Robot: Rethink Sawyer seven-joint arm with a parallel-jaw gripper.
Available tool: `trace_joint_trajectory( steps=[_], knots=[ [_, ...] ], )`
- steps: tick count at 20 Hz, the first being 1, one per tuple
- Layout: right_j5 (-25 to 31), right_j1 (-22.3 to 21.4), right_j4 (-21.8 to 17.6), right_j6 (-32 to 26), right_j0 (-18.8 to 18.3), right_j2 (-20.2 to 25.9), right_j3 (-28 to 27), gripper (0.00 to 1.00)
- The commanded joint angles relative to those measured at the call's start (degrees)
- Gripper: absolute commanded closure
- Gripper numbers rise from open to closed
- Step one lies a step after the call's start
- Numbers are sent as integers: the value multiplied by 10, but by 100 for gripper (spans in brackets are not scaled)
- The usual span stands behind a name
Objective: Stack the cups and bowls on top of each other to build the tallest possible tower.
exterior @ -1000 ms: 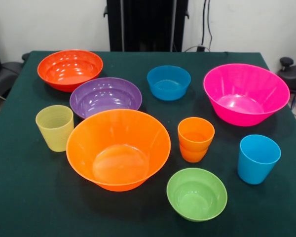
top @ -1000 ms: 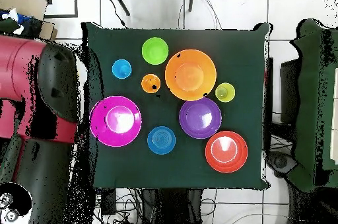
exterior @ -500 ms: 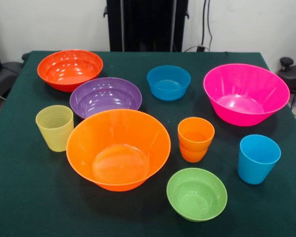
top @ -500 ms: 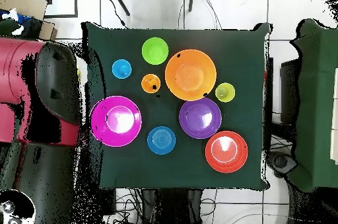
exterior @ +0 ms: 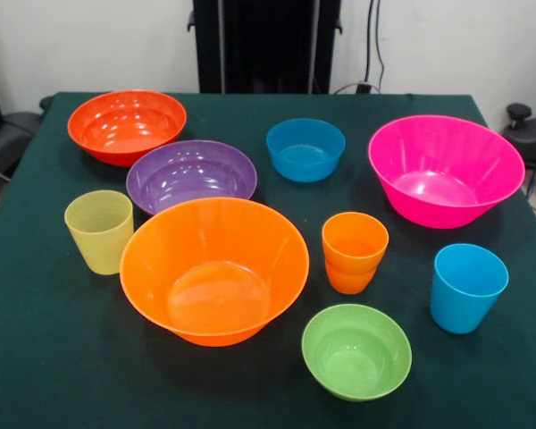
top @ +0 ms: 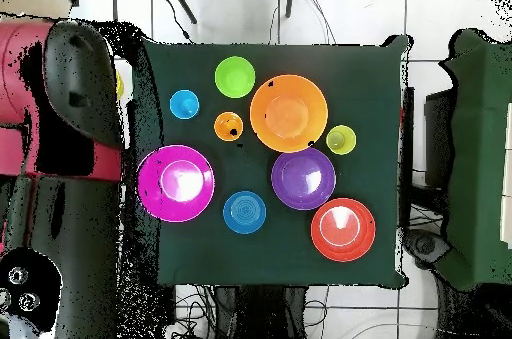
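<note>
Tabletop (exterior: 62, 357), green cloth: nine loose pieces. Large bowls: orange (exterior: 214, 268) near centre, pink (exterior: 445, 168) to one side, well apart. Medium: red-orange (exterior: 127, 125) and purple (exterior: 191, 175), rims close together. Small: blue (exterior: 305, 148), lime (exterior: 356, 350). Cups: ribbed yellow-green (exterior: 99, 231), sky blue (exterior: 466, 286), orange cup (exterior: 355, 251) with a ridge round its middle. No tower begun; all stacking remains. Arm (top: 60, 105) stands off the tabletop's edge in the overhead view; end effector not seen, state unknown.
</note>
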Motion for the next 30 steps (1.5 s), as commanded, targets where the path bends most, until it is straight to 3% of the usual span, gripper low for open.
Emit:
trace_joint_trajectory(
  steps=[1, 7, 14, 25, 30],
  knots=[
    [89, 57, -80, -252, -40, 120, -117, 100],
    [111, 71, -96, -332, -66, 143, -163, 100],
    [136, 109, -101, -369, -95, 133, -241, 100],
    [177, 171, -57, -322, -100, 100, -342, 100],
    [188, 184, -34, -258, -91, 81, -360, 100]
  ],
)
